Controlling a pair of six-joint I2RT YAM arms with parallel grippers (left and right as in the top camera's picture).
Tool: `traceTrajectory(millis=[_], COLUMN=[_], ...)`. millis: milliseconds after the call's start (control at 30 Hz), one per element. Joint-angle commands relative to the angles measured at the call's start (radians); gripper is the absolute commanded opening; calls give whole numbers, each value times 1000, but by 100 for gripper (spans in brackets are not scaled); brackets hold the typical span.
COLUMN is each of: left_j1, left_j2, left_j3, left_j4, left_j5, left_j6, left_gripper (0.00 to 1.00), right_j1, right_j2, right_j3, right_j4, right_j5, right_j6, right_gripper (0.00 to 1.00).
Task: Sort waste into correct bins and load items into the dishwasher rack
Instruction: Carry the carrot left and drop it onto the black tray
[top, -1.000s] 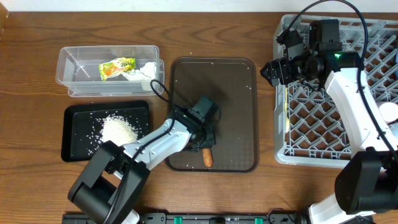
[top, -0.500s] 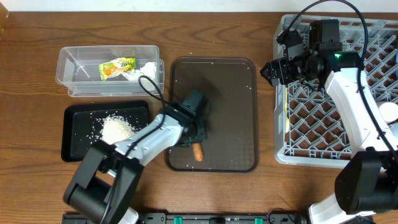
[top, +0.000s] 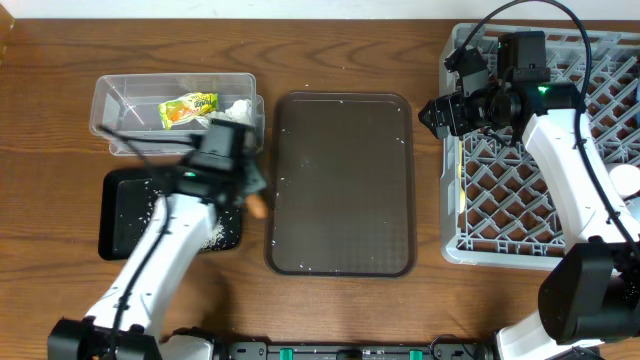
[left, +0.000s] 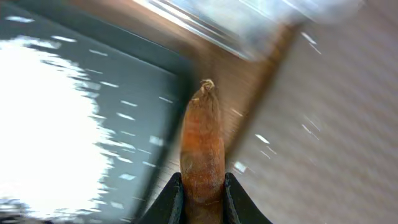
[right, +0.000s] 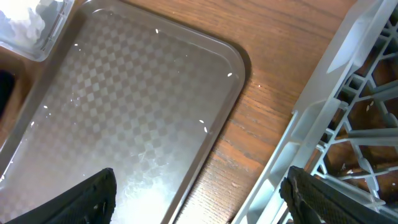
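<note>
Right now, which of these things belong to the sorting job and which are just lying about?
Part of the job: sausage in the left hand, clear tub holding wrapper and tissue, black tray with rice, grey rack, brown serving tray.

Just lying about: wooden table.

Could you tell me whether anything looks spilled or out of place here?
Yes: a few stray rice grains lie scattered on the brown tray, away from the rest in the black tray. The sausage is in the left hand, not loose.
</note>
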Motion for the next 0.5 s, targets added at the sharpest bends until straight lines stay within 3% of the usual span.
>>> traceTrajectory(millis=[0,467], left_j1=[111,490], left_j2=[-6,39], left_j3=[7,-30], left_j4=[-15,-22], left_j5=[-43,-98], left_j6=[23,26], left_gripper=[7,8], right_j1=[5,5], right_j2=[7,7], right_j3=[0,0], right_j4=[-1,-2], right_j5=[-11,-11], right_j6=[14,15], right_gripper=[85,85])
